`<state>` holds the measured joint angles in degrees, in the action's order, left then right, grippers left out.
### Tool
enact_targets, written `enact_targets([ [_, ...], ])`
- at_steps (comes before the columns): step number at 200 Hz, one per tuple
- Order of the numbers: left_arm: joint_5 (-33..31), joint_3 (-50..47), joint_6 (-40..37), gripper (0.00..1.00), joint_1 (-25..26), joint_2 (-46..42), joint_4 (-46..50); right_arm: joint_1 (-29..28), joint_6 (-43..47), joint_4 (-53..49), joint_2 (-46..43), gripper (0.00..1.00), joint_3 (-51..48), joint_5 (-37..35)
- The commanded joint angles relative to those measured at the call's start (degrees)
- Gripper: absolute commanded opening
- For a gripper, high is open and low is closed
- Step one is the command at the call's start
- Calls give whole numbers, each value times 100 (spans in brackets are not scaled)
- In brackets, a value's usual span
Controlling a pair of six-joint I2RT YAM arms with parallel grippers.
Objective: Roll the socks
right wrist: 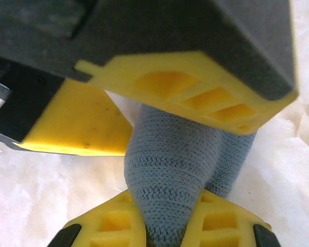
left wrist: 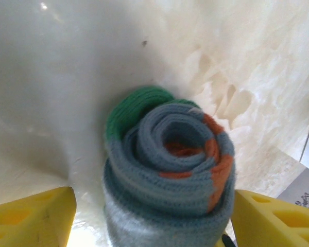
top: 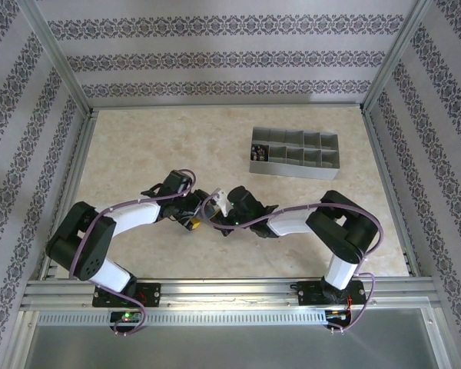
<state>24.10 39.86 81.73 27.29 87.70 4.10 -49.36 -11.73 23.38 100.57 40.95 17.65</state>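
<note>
Above marble (top: pixel 177 146), left gripper (left wrist: pixel 152 195) straddles sock (left wrist: pixel 170 154); right gripper (right wrist: pixel 165 203) apparently pinches.

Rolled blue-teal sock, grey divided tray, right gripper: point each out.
Rolled blue-teal and orange fabric sock (left wrist: pixel 167 157): left wrist view, its spiral end.
Grey divided plastic tray (top: pixel 292 171): top external view, its near wall.
Right gripper (right wrist: pixel 165 229): right wrist view, midway between fingertips.

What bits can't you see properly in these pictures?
Sock, left wrist view: its bottom is blurred and cut off by the lower edge.
Sock, right wrist view: its far end hides behind the left gripper.
Sock, top view: the left gripper and right gripper mostly cover it.
Tray, top view: the dark thing in its left corner is too small to name.
</note>
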Motion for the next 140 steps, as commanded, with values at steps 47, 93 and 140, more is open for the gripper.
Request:
enact_targets([
  [47, 260, 205, -100, 58, 118, 655, -436, 307, -1165, -1036, 442, 0, -187, 1445],
  [93, 265, 154, -208, 0, 102, 402, -102, 431, -1476, -1719, -469, 11, -49, 745],
  [140, 475, 1077, 247, 0, 1, 98, 794, 708, -4270, -2466, -2205, 53, -39, 253],
])
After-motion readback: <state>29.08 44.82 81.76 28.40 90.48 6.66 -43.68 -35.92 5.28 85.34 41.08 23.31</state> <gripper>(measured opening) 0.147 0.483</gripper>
